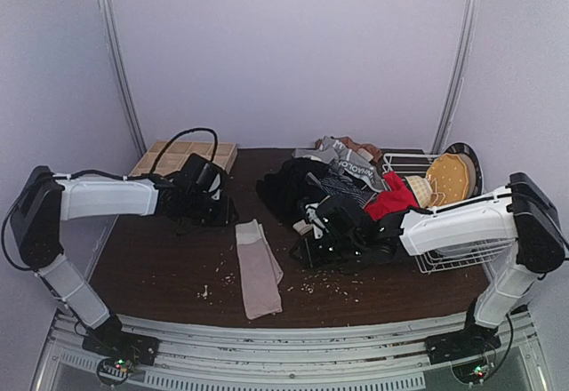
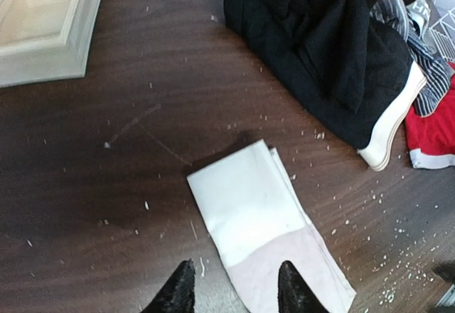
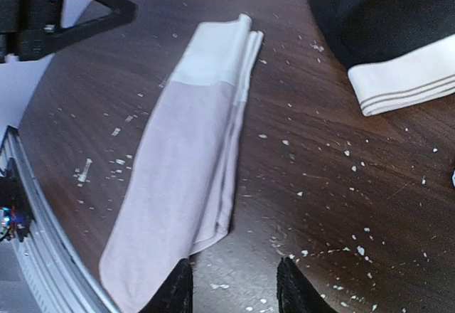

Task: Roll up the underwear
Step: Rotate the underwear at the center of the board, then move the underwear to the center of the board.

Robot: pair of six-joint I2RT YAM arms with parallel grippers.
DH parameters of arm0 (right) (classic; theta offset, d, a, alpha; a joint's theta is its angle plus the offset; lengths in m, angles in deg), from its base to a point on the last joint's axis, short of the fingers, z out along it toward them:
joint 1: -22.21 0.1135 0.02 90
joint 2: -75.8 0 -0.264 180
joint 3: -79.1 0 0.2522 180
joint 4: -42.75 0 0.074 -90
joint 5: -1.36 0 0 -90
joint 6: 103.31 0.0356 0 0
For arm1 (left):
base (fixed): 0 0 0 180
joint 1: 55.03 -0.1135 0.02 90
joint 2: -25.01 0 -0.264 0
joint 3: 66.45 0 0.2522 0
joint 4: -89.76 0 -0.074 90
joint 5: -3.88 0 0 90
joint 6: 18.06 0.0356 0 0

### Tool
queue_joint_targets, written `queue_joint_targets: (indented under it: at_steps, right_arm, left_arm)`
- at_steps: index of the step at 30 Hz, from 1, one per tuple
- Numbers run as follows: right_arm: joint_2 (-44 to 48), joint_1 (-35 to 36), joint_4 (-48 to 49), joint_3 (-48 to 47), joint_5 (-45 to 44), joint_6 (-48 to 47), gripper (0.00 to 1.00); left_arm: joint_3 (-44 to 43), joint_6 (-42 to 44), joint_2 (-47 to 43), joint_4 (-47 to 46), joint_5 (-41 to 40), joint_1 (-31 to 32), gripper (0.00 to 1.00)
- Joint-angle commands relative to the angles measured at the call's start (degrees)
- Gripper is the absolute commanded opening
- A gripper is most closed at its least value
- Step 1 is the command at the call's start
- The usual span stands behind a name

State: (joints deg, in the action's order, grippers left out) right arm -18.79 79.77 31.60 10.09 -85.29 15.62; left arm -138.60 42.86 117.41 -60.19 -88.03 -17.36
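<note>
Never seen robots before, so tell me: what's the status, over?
Left end effector, right end effector: open, empty. Pink brief a flat folded strip, not yet rolled. Pile lies apart; flecks scattered about.

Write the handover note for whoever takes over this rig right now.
Left hand: open, empty, just above the table by the pale pink brief.
Right hand: open, empty, on the other side of the same brief.
Things: the pale pink brief lies flat between the arms. The black brief, striped brief and red brief are heaped at the back right.
Done: the pink brief is folded into a long strip.
Left: roll that strip, then fold and roll the heaped ones.
</note>
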Motion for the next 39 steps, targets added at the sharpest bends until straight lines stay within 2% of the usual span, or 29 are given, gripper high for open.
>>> queue_joint_targets:
  at_steps: [1, 6, 15, 24, 28, 33, 39]
  right_arm:
    - [-7.6, -0.8, 1.7, -3.2, 3.2, -0.7, 0.37]
    - [-13.2, -0.9, 4.0, -5.5, 5.3, 1.1, 0.31]
    - [-10.9, 0.3, 8.0, 2.3, 5.0, 4.9, 0.31]
    - [-10.8, 6.8, 9.7, 5.0, 2.0, 9.5, 0.29]
    - [-5.7, 7.7, 5.8, 6.2, -2.6, 8.2, 0.30]
    - [-0.6, 6.4, -3.7, 2.5, -8.0, 0.4, 0.35]
    - [-4.2, 0.5, -5.2, -5.4, -4.3, -4.0, 0.38]
  left_arm:
    - [4.2, -2.5, 1.0, 0.2, 3.1, 1.1, 0.36]
    - [2.3, -2.2, 5.7, -2.4, 6.5, 1.7, 0.32]
    - [-4.8, -0.1, 13.6, -3.1, 6.5, 3.5, 0.31]
    - [-10.3, 3.2, 20.8, -4.5, 9.4, 3.5, 0.29]
    - [-9.7, 3.9, 18.0, -4.8, 7.8, 3.5, 0.30]
    - [-3.1, 2.2, 7.9, -4.8, 5.3, 3.6, 0.38]
    - [4.8, -1.3, -2.5, -4.4, 3.8, 5.9, 0.39]
